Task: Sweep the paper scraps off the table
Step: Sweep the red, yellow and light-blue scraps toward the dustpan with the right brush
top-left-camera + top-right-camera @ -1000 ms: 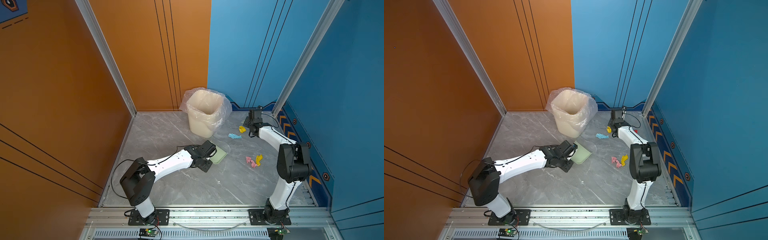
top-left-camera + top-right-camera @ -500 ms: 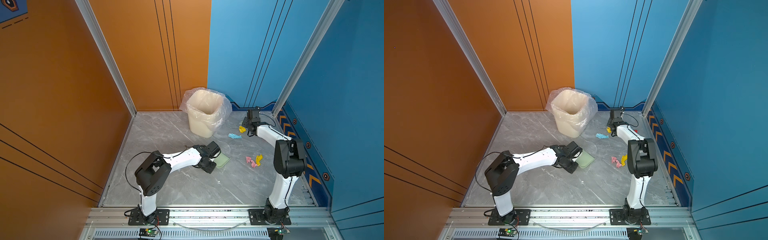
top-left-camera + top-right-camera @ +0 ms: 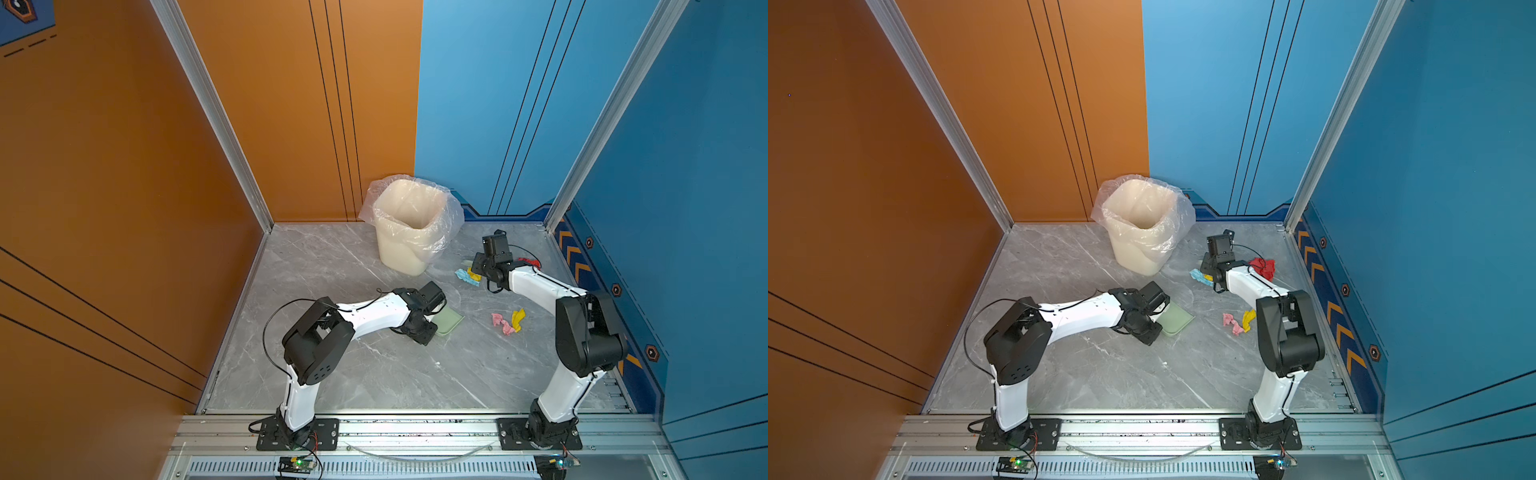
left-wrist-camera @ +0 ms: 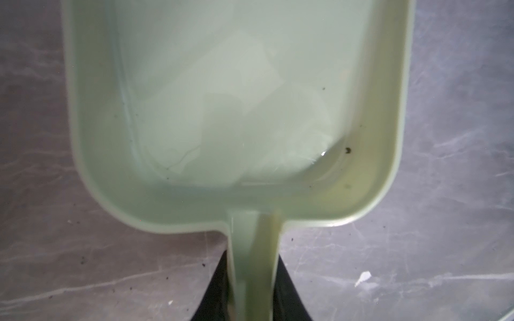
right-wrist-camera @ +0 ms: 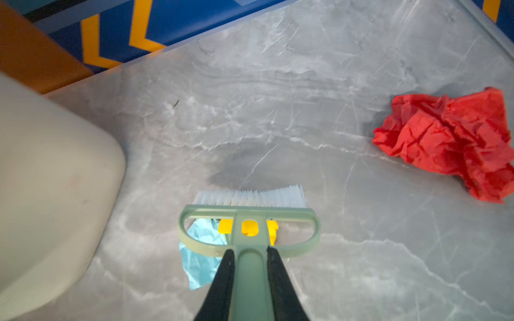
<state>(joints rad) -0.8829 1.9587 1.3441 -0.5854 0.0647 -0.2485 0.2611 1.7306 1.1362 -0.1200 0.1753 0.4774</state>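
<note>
The grey marble table (image 3: 353, 374) sits in a booth of orange and blue walls, with a cream lined bin (image 3: 409, 226) at the back. Little of the job looks done. The bin shows no paper inside from above, the pale green dustpan (image 4: 236, 111) in front of the bin is empty, and the paper scraps (image 3: 1262, 268) all lie on the table on the bin's right-arm side. The left gripper (image 4: 251, 255) is clamped on the dustpan's handle, holding the pan flat on the table. The right gripper (image 5: 250, 250) is closed round the brush (image 5: 247, 211) handle, close beside the bin. A light blue scrap (image 5: 200, 250) and a yellow scrap (image 5: 249, 228) lie under the brush head, between bristles and fingertips. The red wad (image 5: 450, 141) lies farther from the bin. A pink and yellow pair (image 3: 507, 324) lies farther off, toward the front rail.
</note>
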